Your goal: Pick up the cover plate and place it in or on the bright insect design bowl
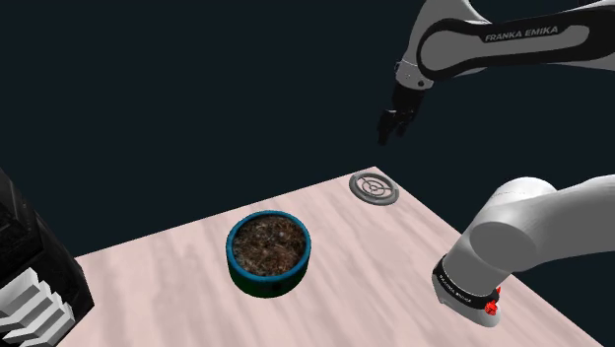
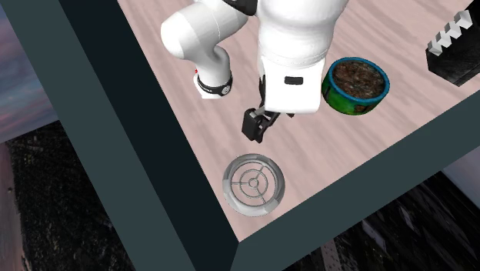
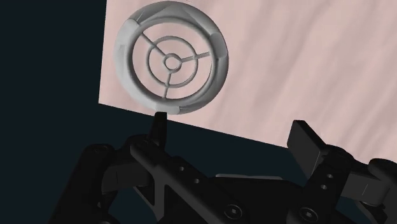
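The cover plate (image 1: 375, 187) is a grey round disc with rings and three spokes, lying flat near the table's far corner. The plate (image 2: 254, 182) sits close to both table edges. The bowl (image 1: 268, 252) has a blue-green wall and a dark brown speckled inside; it stands mid-table, and the bowl (image 2: 355, 85) is well apart from the plate. My gripper (image 1: 396, 126) hangs high above the plate, touching nothing. In the wrist view the plate (image 3: 172, 60) lies ahead of the gripper (image 3: 232, 137), whose fingers (image 3: 159, 127) stand apart and open with nothing between them.
The pale pink wood-grain table (image 1: 177, 296) ends in a corner just beyond the plate, with dark space past its edges. A black and white ridged object (image 1: 30, 286) stands at the shoulder view's left edge, far from the bowl.
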